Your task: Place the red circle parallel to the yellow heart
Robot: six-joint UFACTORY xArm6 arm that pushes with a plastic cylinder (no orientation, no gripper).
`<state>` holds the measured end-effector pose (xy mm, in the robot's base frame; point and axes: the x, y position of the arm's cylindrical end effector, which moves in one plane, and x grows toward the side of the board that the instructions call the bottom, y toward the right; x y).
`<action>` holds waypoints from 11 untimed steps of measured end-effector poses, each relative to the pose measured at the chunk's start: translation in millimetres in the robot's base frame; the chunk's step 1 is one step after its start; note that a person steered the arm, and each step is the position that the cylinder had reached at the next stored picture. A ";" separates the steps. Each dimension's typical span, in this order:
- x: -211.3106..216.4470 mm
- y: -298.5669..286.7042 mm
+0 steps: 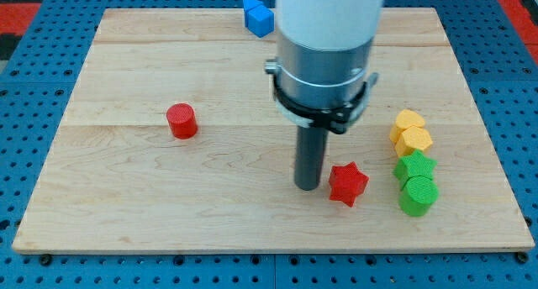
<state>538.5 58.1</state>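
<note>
The red circle (181,121) stands on the wooden board (168,197) at the view's left of middle. Two yellow blocks sit at the view's right, touching: one higher (408,121) and one just below it (416,140); which is the heart I cannot tell for sure. My tip (307,186) rests on the board well to the right of the red circle, just left of a red star (348,184), very close to it.
A green star (414,166) and a green cylinder (418,195) sit under the yellow blocks at the view's right. A blue block (258,18) lies at the board's top edge, just left of the arm's body (326,45).
</note>
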 end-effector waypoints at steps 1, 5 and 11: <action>0.3 34.8; -66.3 -232.7; -124.1 -147.4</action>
